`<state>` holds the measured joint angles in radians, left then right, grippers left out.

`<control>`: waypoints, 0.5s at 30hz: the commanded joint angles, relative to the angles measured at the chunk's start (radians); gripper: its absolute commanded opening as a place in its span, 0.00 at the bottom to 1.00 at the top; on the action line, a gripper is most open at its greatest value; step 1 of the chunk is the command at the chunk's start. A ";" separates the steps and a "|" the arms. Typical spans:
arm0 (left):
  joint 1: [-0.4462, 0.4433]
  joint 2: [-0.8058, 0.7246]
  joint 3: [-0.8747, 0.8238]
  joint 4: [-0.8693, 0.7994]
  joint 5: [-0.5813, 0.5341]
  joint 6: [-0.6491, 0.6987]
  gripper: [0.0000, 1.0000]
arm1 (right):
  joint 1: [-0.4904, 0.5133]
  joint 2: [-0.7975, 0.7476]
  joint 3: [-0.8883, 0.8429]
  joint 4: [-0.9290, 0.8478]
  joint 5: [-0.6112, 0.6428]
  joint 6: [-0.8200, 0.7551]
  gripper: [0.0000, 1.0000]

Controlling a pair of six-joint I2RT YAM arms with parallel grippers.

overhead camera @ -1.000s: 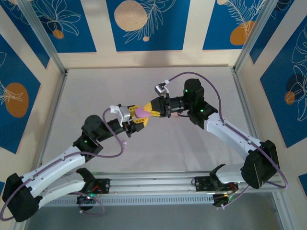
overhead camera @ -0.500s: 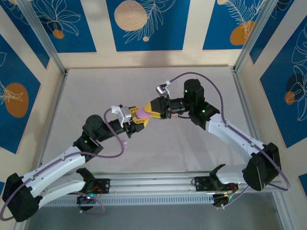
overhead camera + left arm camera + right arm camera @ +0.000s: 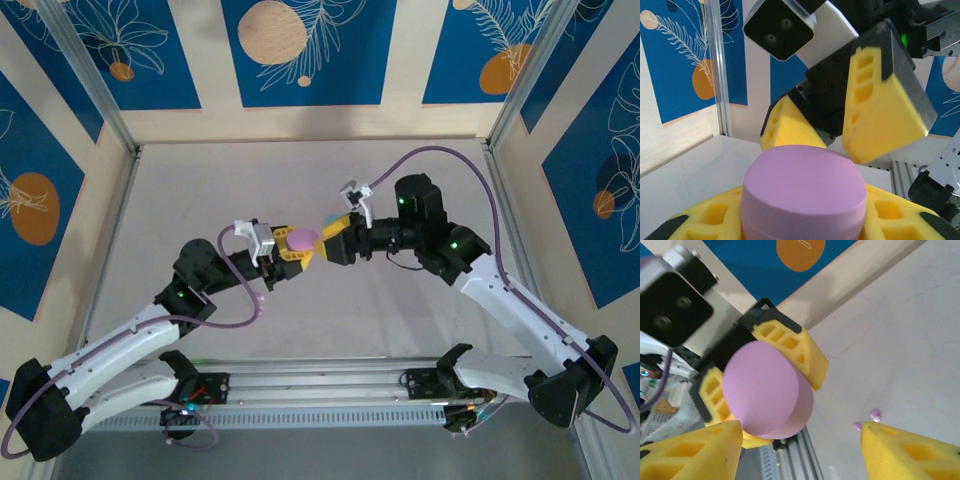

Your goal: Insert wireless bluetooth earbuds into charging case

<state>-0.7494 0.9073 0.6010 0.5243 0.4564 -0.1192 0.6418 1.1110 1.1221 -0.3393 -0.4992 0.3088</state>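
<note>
Currently the left claw (image 3: 296, 245) is clamped on the lilac case (image 3: 765, 390). The right claw (image 3: 326, 240) stands apart just beside it. Two lilac earbuds (image 3: 873, 414) lie on the table (image 3: 920, 315), clear of both.

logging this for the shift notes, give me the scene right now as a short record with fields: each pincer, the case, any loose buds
left pincer: shut on the lilac case, clamped from both sides
right pincer: open, jaws wide, facing the case and not gripping it
lilac case: looks closed, held up off the table
earbuds: two tiny lilac ones, lying loose on the table close together
task state: those two earbuds not yet in the case
</note>
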 commanded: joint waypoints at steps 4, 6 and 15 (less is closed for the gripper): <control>-0.008 0.007 0.022 0.063 0.046 -0.030 0.22 | 0.010 -0.010 0.029 -0.054 0.052 -0.132 0.64; -0.008 0.008 0.023 0.062 0.051 -0.031 0.22 | 0.012 -0.013 0.025 -0.052 0.067 -0.135 0.64; -0.007 0.011 0.026 0.079 0.068 -0.051 0.22 | 0.039 -0.011 0.005 -0.043 0.103 -0.215 0.63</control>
<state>-0.7490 0.9207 0.6010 0.5335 0.4782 -0.1520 0.6724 1.1072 1.1267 -0.3634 -0.4446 0.1425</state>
